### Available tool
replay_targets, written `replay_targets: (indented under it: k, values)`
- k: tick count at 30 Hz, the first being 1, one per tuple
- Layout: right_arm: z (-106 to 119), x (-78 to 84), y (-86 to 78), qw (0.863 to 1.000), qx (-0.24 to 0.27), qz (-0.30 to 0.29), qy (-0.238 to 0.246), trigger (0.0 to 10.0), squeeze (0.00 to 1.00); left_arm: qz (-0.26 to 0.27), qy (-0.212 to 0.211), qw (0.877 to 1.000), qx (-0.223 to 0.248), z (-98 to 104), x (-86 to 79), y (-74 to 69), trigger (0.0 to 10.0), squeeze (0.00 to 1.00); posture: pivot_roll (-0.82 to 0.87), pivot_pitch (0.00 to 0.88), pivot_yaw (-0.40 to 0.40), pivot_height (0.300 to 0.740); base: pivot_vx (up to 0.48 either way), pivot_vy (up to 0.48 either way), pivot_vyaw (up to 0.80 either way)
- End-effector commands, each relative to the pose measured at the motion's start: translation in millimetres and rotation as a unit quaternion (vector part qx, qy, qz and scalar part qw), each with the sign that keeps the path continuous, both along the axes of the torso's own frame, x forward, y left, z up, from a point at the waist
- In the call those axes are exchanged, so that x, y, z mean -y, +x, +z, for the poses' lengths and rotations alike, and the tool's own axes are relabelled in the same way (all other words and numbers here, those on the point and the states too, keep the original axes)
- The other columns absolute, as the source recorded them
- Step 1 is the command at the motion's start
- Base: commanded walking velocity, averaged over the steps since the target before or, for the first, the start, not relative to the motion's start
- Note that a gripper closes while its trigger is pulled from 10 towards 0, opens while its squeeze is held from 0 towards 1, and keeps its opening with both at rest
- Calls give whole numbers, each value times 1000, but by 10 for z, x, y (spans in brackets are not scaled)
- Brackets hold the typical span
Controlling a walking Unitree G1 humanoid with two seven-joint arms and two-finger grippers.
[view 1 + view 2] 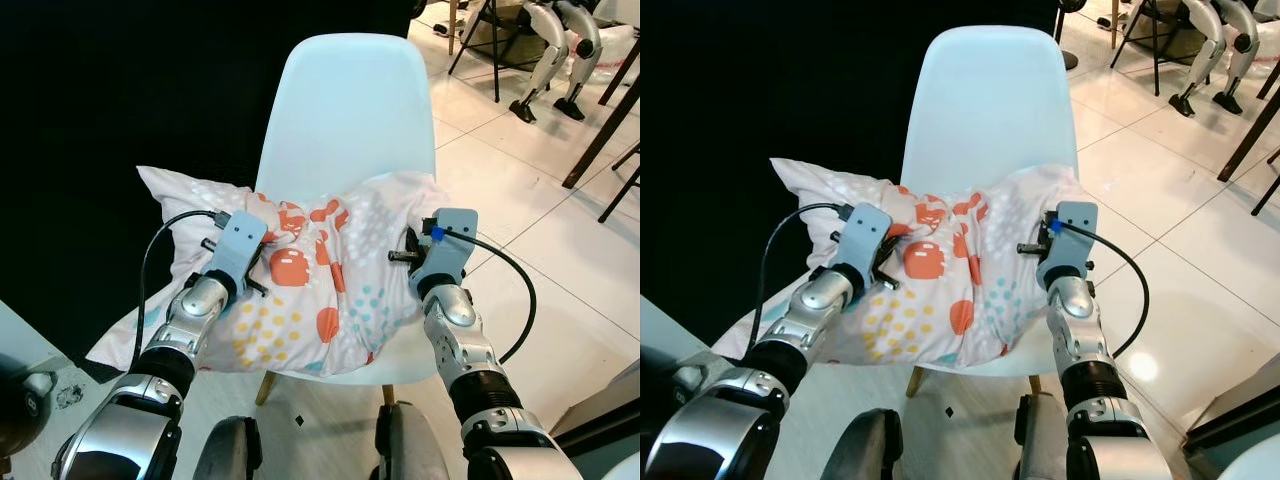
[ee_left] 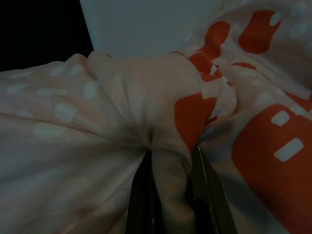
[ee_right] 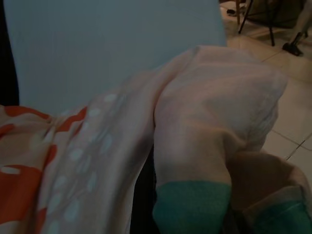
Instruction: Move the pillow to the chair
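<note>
Now the pillow (image 1: 320,290) lies on the chair (image 1: 350,110) — both grippers pinching it.

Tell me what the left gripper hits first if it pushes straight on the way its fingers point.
The left gripper is already shut on a fold of the pillow. Pushed straight on, it would likely bunch more pillow, then meet the chair backrest; depth is unclear.

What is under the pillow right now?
The pillow lies across the seat of the pale blue chair, overhanging it on the robot's left. Both the left tool and right tool pinch its fabric. The seat surface itself is mostly covered.
</note>
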State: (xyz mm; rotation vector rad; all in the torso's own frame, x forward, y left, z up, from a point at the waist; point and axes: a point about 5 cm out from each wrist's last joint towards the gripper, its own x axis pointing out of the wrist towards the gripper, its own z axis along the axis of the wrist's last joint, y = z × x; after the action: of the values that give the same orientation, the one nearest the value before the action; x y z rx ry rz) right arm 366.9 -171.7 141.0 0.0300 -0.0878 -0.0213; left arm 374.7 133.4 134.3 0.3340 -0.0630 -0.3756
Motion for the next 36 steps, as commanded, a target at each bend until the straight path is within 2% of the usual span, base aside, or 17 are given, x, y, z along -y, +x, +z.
replay_targets:
  k: [1,4,8,9,10,11,12,13,14,16,23,24,25,29,32,36]
  values:
    - [-19,10,-24,1000,5,-6,-3,10000,0,-20,6,1000,10,44,70,14,10000,0,32,171,-3,582,0,0,0]
    - [21,62,-30,1000,19,-22,0,10000,0,-14,3,1000,17,78,38,33,10000,0,33,173,-3,582,0,0,0]
    - [207,181,-17,997,60,-52,2,10000,0,-36,-17,998,46,240,67,67,10000,0,36,176,-5,582,0,0,0]
    - [285,236,-9,995,71,-65,0,10000,0,-66,-40,996,54,307,138,61,10000,0,40,174,-9,582,0,0,0]
    - [285,236,-9,995,71,-65,0,10000,0,-66,-40,996,54,307,138,61,10000,0,40,174,-9,582,0,0,0]
    - [345,288,-5,994,78,-78,-6,10000,0,-96,-61,992,59,354,212,45,10000,0,40,173,-12,582,0,0,0]
    - [418,369,-19,990,89,-105,-14,10000,0,-149,-73,985,54,356,327,-5,10000,0,41,173,-14,582,0,0,0]
    - [418,369,-19,990,89,-105,-14,10000,0,-149,-73,985,54,356,327,-5,10000,0,41,173,-14,582,0,0,0]
    - [483,448,-49,986,103,-132,-18,10000,0,-193,-83,977,45,337,416,-55,10000,0,38,174,-12,582,0,0,0]
    - [539,580,-120,977,116,-178,-25,10000,0,-235,-80,968,27,274,493,-112,10000,0,34,176,-8,582,0,0,0]
    - [548,772,-252,963,128,-231,-47,10000,0,-209,-52,976,26,218,381,-81,10000,0,26,184,4,582,0,0,0]
    - [540,800,-271,962,128,-235,-47,10000,0,-187,-40,981,33,227,326,-55,10000,0,26,184,4,582,0,0,0]
    - [521,834,-297,961,124,-242,-50,10000,0,-149,-12,988,44,252,203,-5,10000,0,21,190,10,582,0,0,0]
    - [544,858,-344,956,130,-257,-55,10000,0,-144,1,988,50,307,117,19,10000,0,22,194,14,582,0,0,0]
    - [565,961,-430,946,130,-289,-64,10000,0,-170,6,983,67,465,75,40,10000,0,22,194,16,582,0,0,0]
    - [529,1061,-474,939,122,-312,-72,10000,0,-150,31,986,62,459,-13,69,10000,0,24,194,17,582,0,0,0]
